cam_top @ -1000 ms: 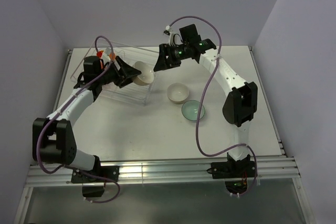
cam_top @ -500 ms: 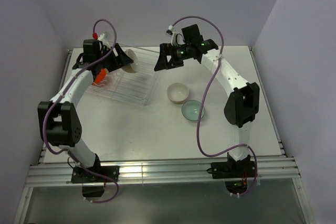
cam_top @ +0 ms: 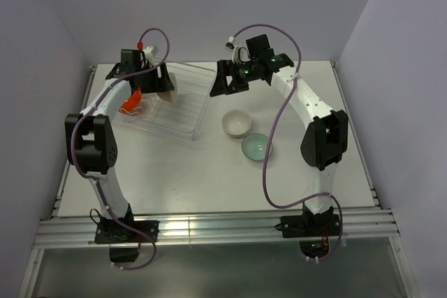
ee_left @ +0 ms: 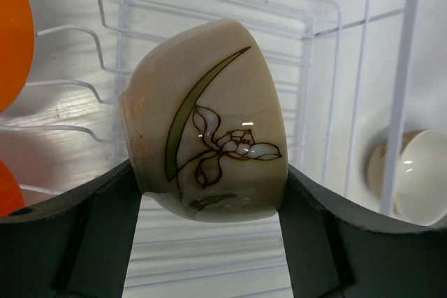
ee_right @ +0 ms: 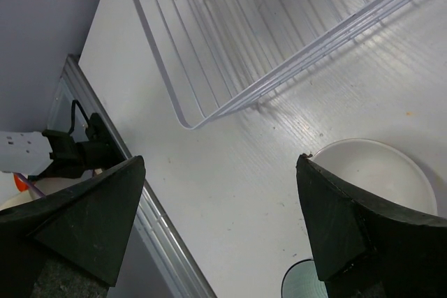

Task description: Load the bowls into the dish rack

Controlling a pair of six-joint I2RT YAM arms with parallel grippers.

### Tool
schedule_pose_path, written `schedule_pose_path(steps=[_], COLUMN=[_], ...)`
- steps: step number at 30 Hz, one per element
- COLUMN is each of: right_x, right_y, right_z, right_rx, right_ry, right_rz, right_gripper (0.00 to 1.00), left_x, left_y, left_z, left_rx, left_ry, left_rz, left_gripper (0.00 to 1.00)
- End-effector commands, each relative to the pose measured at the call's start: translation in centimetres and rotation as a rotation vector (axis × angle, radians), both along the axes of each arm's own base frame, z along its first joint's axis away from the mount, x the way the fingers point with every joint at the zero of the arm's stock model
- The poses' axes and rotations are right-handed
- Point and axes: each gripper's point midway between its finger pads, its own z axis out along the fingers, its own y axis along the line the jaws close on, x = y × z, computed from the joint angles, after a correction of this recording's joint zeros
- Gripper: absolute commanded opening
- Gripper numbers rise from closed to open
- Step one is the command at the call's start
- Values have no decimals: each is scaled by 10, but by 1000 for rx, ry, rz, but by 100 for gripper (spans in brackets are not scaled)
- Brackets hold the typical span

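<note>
Over the dish rack [cam_top: 188,113] the left tool [ee_left: 209,204] grips a cream flowered bowl [ee_left: 202,109] on its side; the right tool [ee_right: 220,207] gapes empty above the worktop [cam_top: 209,172].

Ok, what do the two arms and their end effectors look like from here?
The left arm and right arm have white links with black joints and bases. A purple cable loops loosely along each. The right arm shows a green light near its wrist. The left end effector and right end effector are black, with broad wedge-shaped fingers.
</note>
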Motion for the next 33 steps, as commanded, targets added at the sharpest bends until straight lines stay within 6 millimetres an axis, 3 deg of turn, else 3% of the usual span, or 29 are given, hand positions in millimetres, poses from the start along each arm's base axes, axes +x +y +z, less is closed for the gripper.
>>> schedule_pose_path(steps=[1,7,21,33], right_x=[-3,-3,-4,-4], right_y=[-10,-11,-21,-28], right_z=[30,24,19,16], right_rx=[19,13,2,6], right_ry=[-83,-72,-66,-62], right_rz=[-5,-7,-16,-25], right_gripper=[96,96,96,96], left_x=[22,32,40,47], left_y=[3,5,-8,-8], left_z=[41,37,14,5], left_rx=[83,220,555,697], left_ry=[-170,-208,-220,-229], left_rz=[-55,-92,-95,-72], left_gripper=[0,0,0,0])
